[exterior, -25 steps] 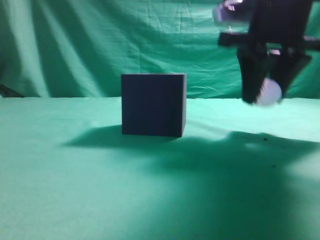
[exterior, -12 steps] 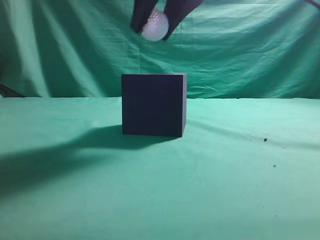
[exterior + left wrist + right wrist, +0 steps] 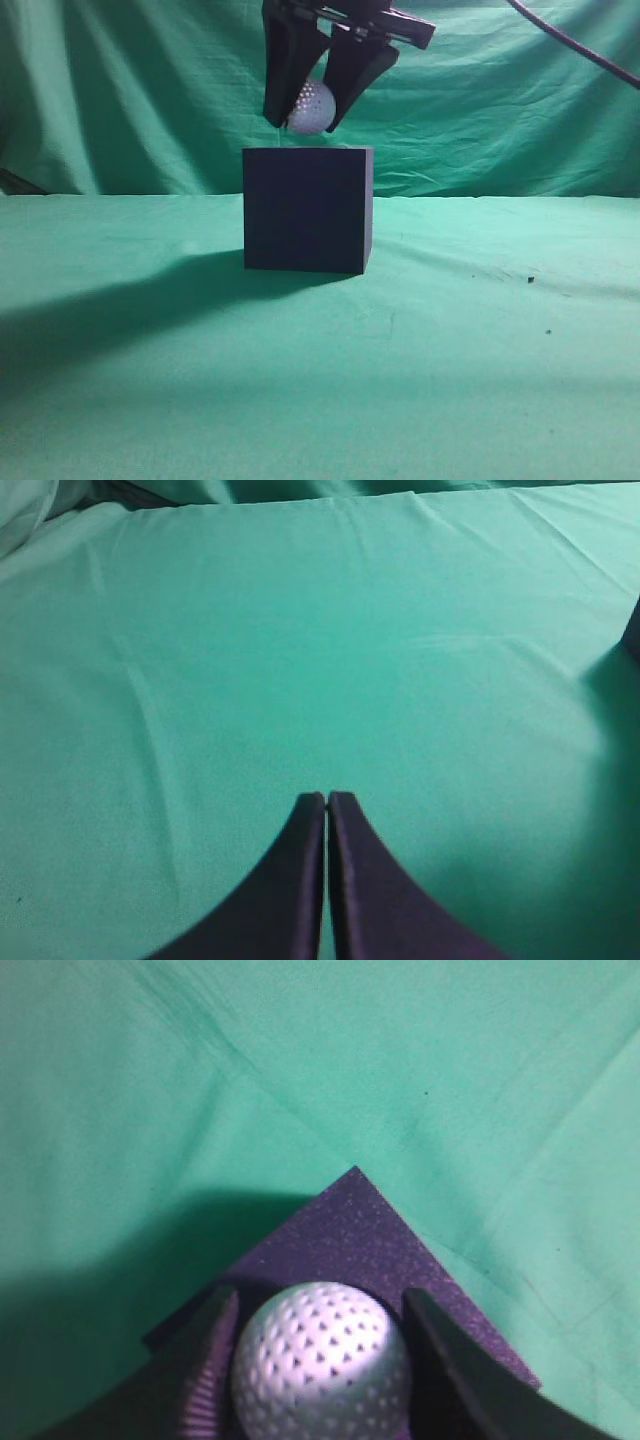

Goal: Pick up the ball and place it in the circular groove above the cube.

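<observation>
The dark cube (image 3: 307, 209) stands on the green cloth at the middle of the exterior view. My right gripper (image 3: 309, 108) hangs just above its top face, shut on the white dimpled ball (image 3: 310, 106), which is a little clear of the cube. In the right wrist view the ball (image 3: 322, 1360) sits between the two fingers over the cube's top face (image 3: 360, 1240); the groove is hidden under the ball. My left gripper (image 3: 327, 798) is shut and empty over bare cloth, out of the exterior view.
Green cloth (image 3: 450, 350) covers the table and hangs as a backdrop. A dark cable (image 3: 580, 45) crosses the top right corner. A dark edge, likely the cube, shows at the right border of the left wrist view (image 3: 634, 630).
My right gripper carried the ball from the right side to above the cube, then came down closer to the cube's top. The cube has not moved.
</observation>
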Robot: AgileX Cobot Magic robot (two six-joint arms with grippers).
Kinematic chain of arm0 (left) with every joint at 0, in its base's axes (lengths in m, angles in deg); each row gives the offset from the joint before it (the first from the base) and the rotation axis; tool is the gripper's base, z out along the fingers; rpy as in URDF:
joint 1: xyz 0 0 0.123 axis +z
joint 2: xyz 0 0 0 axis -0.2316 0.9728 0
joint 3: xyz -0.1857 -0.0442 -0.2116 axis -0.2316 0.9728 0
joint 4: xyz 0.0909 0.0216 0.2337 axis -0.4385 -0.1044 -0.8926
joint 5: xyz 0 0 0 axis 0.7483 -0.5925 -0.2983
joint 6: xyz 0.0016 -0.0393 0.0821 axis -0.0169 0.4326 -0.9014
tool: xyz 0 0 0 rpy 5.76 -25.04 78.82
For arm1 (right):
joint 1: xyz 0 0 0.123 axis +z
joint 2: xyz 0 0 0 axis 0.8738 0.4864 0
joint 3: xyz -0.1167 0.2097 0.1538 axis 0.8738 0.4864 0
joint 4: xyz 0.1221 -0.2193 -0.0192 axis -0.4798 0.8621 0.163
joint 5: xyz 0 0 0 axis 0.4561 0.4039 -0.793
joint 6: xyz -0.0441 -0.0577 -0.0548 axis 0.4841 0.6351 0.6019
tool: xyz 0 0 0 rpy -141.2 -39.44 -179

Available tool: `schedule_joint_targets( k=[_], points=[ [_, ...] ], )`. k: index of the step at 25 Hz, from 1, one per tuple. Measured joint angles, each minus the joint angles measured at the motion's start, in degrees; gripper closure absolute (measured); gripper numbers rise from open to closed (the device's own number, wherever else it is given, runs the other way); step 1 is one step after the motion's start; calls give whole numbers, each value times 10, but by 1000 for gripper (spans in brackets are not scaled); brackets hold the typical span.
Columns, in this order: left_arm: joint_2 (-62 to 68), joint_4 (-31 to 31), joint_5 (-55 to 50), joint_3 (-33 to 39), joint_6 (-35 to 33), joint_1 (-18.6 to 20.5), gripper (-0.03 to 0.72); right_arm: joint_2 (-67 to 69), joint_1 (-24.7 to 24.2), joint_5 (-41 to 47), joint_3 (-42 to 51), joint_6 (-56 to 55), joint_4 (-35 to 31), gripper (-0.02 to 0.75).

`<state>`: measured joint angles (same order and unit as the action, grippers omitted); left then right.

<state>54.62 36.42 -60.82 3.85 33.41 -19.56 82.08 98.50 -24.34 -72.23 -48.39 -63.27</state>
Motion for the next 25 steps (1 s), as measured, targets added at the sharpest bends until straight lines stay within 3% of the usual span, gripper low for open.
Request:
schedule_joint_targets(
  k=[2, 8, 12, 15, 18, 19, 22, 25],
  points=[
    [0, 0, 0, 0, 0, 0, 688, 1, 0, -1, 0, 0, 7, 428],
    [0, 0, 0, 0, 0, 0, 688, 0, 0, -2, 0, 0, 11, 125],
    [0, 0, 0, 0, 0, 0, 688, -21, 0, 9, -5, -2, 12, 108],
    [0, 0, 0, 0, 0, 0, 688, -51, 0, 59, -29, -17, 12, 290],
    [0, 0, 0, 0, 0, 0, 688, -88, 0, 142, -53, -22, 13, 589],
    [0, 0, 0, 0, 0, 0, 688, -102, 0, 169, -58, -25, 13, 642],
    [0, 0, 0, 0, 0, 0, 688, -149, 0, 230, -62, -44, 17, 738],
    [0, 0, 0, 0, 0, 0, 688, -202, 0, 279, -63, -78, 32, 738]
  ],
)
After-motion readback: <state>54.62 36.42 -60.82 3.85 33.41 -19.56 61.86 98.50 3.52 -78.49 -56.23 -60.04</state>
